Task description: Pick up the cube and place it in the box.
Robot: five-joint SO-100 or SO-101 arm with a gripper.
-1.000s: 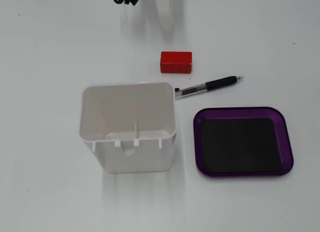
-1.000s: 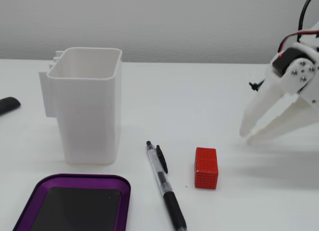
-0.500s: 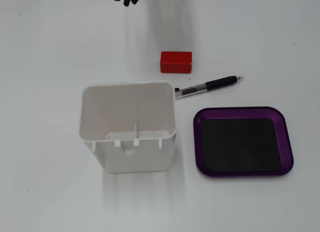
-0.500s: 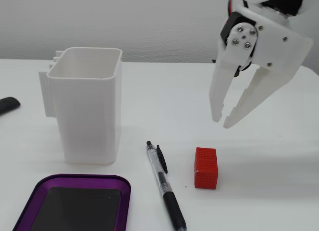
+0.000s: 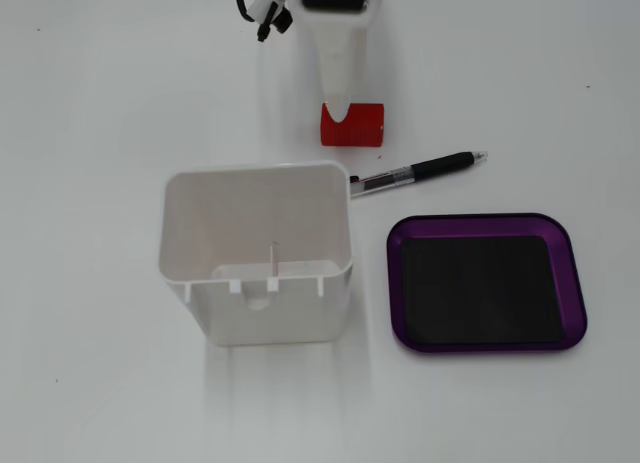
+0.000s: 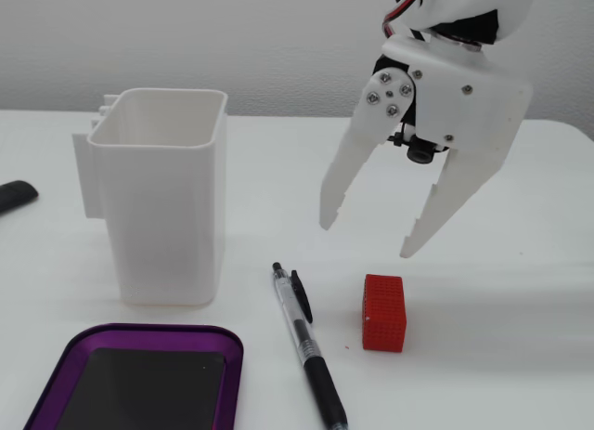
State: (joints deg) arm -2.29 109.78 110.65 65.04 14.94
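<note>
Showing the stage before any grasp, both fixed views are read here from the near edge of the white table (image 6: 520, 374) to the far edge. Nearest in a fixed view lies the shallow rounded-rectangle tray with glossy purple rim and black floor, which holds nothing. Just beyond it a clear-barrelled pen with black grip (image 6: 306, 342) lies flat on the table, and beside the pen stands the small bright red ribbed block, the cube (image 6: 384, 312), resting on the table well apart from the box. Behind the tray rises a tall white plastic bin (image 6: 162, 198), the box, its interior showing only moulded ribs in a fixed view from above (image 5: 257, 245). A dark object at the left edge (image 6: 14, 196) is cut off by the frame and cannot be identified. Farthest back and above the cube, the white two-finger gripper (image 6: 369, 235) hangs with its jaws spread apart and nothing between them; its tips are clear of the cube. Judged from this layout, nothing of the task is done: descent, closing on the cube, lift and transfer to the box all remain.
</note>
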